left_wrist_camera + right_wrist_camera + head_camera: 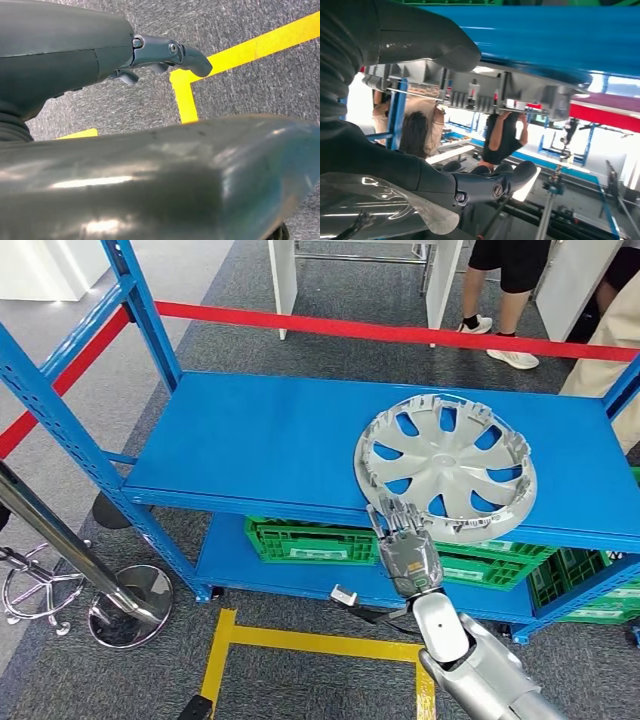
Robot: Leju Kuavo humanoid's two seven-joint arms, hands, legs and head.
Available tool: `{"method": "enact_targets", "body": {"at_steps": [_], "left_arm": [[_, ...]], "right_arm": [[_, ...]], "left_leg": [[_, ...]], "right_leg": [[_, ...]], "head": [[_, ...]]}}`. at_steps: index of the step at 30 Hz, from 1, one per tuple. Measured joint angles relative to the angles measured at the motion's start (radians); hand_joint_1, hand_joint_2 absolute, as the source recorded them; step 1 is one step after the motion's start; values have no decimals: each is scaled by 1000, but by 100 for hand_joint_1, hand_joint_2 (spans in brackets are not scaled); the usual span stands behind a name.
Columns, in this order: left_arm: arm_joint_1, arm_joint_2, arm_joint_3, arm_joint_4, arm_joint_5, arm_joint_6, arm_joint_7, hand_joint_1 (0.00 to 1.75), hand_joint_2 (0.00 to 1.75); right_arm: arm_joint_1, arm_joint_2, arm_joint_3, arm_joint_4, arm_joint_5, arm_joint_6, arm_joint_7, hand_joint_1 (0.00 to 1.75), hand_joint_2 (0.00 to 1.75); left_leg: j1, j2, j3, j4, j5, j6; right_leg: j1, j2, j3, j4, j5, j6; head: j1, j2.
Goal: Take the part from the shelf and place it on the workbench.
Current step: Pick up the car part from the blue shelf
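Observation:
A silver hubcap lies flat on the right part of the blue shelf's top board, its near rim hanging slightly over the front edge. My right hand reaches up to that near rim, fingertips at the edge. In the right wrist view the hubcap rim sits between the thumb and the dark fingers, which stay spread well apart from it. My left hand hangs over the grey carpet, fingers stretched out and holding nothing.
Green crates fill the lower shelf. A red barrier tape runs behind the shelf, with people's legs and a white table beyond. A chrome stanchion base stands at the left. Yellow floor tape marks the carpet.

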Motion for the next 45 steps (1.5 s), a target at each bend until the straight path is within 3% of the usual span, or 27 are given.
{"method": "enact_targets", "body": {"at_steps": [6, 16, 32, 45], "left_arm": [[3, 0, 0, 0, -4, 3, 0, 0, 0], [8, -1, 2, 0, -9, 3, -4, 0, 0], [7, -8, 11, 0, -20, -8, -12, 0, 0], [7, -9, 17, 0, -27, -8, -12, 0, 0]], "right_arm": [[17, -20, -43, -37, 1, 1, 9, 0, 175], [75, -40, -144, -91, 1, 16, -45, 0, 175], [87, -25, -251, 16, 1, 15, -126, 0, 175], [83, -2, -339, 40, 1, -13, -135, 0, 175]], "left_leg": [[0, 0, 0, 1, 0, 0], [0, 0, -1, 1, 0, 0], [0, 0, -1, 1, 0, 0], [0, 0, -1, 2, 0, 0]], "right_leg": [[0, 0, 0, 0, 0, 0], [0, 0, 0, 0, 0, 0], [0, 0, 0, 0, 0, 0], [0, 0, 0, 0, 1, 1]], "head": [[0, 0], [0, 0], [0, 0], [0, 0]]}}
